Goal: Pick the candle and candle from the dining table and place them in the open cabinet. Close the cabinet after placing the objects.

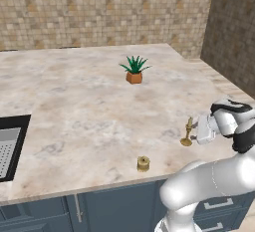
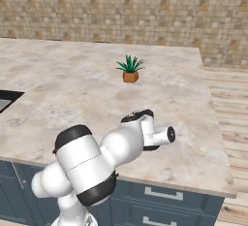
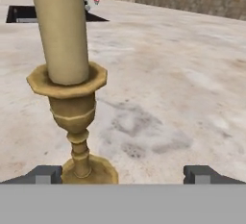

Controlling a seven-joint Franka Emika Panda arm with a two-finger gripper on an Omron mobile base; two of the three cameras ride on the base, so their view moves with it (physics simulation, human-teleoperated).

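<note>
The two small dark fingers (image 3: 123, 174) stand wide apart and hold nothing; in the hand view the left tip sits just beside the round foot of the slim brass candlestick with its thin cream candle (image 3: 67, 74), the right tip well clear of it, so the candlestick stands upright near the left side of the gap, on the broad beige marbled stone counter (image 3: 182, 74); whether the left tip touches the brass foot cannot be told. In the left base view the same candlestick (image 1: 188, 132) stands near the counter's front right part, with the white hand just to its right; the squat ribbed yellow-gold cylinder candle (image 1: 143, 164) sits upright nearer the front edge, to the left of the candlestick and apart from it; farther back, towards the middle of the counter, stands a spiky green plant in an orange pot (image 1: 134, 70); below the counter's front edge run blue-grey cupboard fronts (image 1: 114, 206) with silver handles; a dark recessed sink (image 1: 10, 144) lies at the counter's left edge.
</note>
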